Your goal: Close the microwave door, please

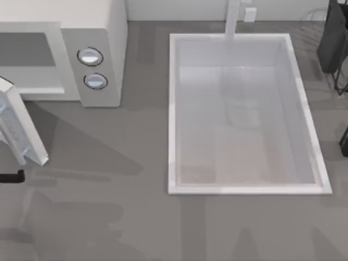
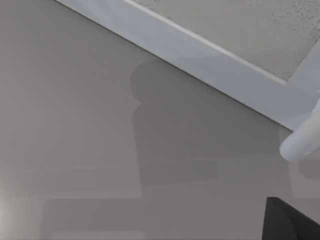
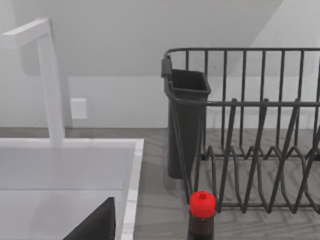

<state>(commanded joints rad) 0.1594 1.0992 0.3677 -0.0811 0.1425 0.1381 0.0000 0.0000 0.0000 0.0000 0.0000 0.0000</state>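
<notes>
The microwave stands at the back left, an off-white box with a grey cavity and two round knobs on its side panel. Its door is swung open, a thin white panel sticking out toward the front at the left edge. Just in front of the door's free end is a black part of my left gripper. In the left wrist view the door's white frame and pale window run across the picture, above a grey surface. My right arm is parked at the far right edge.
A large white sink basin with a faucet fills the middle and right of the grey counter. In the right wrist view a dark dish rack and a red-capped bottle stand beside the sink.
</notes>
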